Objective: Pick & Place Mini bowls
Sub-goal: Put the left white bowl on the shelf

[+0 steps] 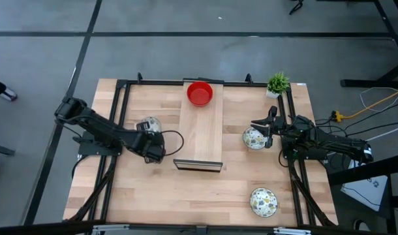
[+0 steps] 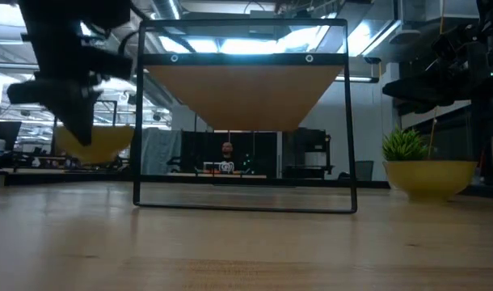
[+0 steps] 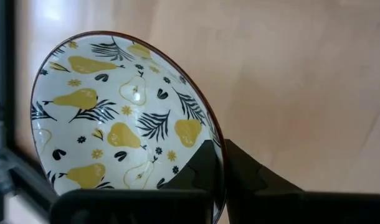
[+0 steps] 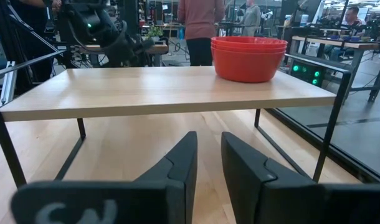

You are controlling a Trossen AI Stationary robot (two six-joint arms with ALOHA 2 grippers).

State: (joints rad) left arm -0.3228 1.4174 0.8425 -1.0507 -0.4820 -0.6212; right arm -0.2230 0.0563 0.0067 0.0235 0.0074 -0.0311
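Left gripper (image 1: 151, 134), at 9 o'clock of the raised shelf (image 1: 200, 130), pinches 1 patterned mini bowl (image 3: 118, 118) by its rim; likely glazed, slippery, brittle; right gripper (image 4: 207, 163) slightly parted, empty.

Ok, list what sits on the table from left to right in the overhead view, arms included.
Left gripper clamped on a patterned bowl → raised wooden shelf with the red bowls → second patterned bowl beside the right gripper → potted plant.

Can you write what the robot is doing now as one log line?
left claw: shut on white pear-patterned mini bowl, lifted | right claw: open, beside patterned bowl | red bowls: stacked on shelf
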